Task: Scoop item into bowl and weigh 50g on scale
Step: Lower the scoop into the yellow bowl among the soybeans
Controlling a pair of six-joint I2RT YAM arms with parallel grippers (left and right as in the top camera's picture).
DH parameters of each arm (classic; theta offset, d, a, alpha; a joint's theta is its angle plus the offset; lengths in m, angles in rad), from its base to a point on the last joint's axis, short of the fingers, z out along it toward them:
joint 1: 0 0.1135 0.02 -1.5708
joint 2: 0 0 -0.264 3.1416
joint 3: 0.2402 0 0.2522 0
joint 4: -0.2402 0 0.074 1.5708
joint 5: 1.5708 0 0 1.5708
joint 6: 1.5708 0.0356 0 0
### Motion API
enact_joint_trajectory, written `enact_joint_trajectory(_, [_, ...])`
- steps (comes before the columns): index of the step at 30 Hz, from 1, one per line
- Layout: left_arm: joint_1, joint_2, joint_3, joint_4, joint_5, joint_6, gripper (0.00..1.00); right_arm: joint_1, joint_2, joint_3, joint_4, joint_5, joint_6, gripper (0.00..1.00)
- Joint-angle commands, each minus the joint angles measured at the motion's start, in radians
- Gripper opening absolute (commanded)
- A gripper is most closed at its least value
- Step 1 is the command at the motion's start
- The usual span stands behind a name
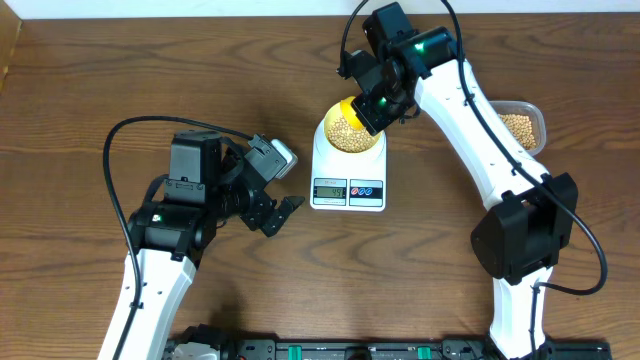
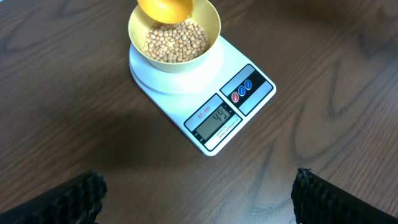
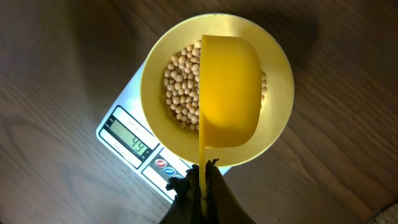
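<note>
Closest to the lens in the right wrist view, the right gripper [image 3: 200, 186] has its 2 dark fingers pressed together on the thin handle of a bright yellow scoop [image 3: 229, 93]. The scoop's cup reaches forward over the bowl [image 3: 281, 93] and hides the middle and right part of its contents. I cannot tell whether the cup touches the beans [image 3: 180, 93] beneath it.

The tan beans lie in a heap in the bottom of the pale yellow bowl, well below its rim. The bowl sits centred on the round platform of the white scale [image 2: 186, 99], which rests flat on the dark wooden table [image 1: 100, 80]. The scale's grey display [image 3: 134, 142] appears to read 49, with red and blue round buttons just beside it.

The left gripper [image 1: 282, 214] hangs over bare table to the left of the scale, apart from it. Its 2 black fingertips [image 2: 68, 199] stand wide apart at the lower corners of the left wrist view, holding nothing.

Right of the scale, beside the right arm, a clear tub [image 1: 520, 125] holds more beans.
</note>
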Motion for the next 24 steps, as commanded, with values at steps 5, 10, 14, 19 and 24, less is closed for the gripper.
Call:
enact_joint_trajectory(5, [0.005,0.000,-0.002,-0.003,0.009,0.013,0.98,0.010,0.007,0.002,-0.003,0.018,-0.021,0.01])
enact_joint_trajectory(10, [0.005,0.000,-0.002,-0.003,0.009,0.013,0.98,0.010,0.007,-0.009,-0.004,0.018,-0.021,0.01])
enact_joint_trajectory(14, [0.005,0.000,-0.002,-0.003,0.009,0.014,0.97,0.010,0.007,-0.009,-0.004,0.018,-0.021,0.01])
enact_joint_trajectory(19, [0.005,0.000,-0.002,-0.003,0.009,0.013,0.98,0.010,0.009,-0.011,0.002,0.018,-0.021,0.01])
enact_joint_trajectory(24, [0.005,0.000,-0.002,-0.003,0.009,0.014,0.98,0.012,0.009,-0.040,0.017,0.013,-0.021,0.01])
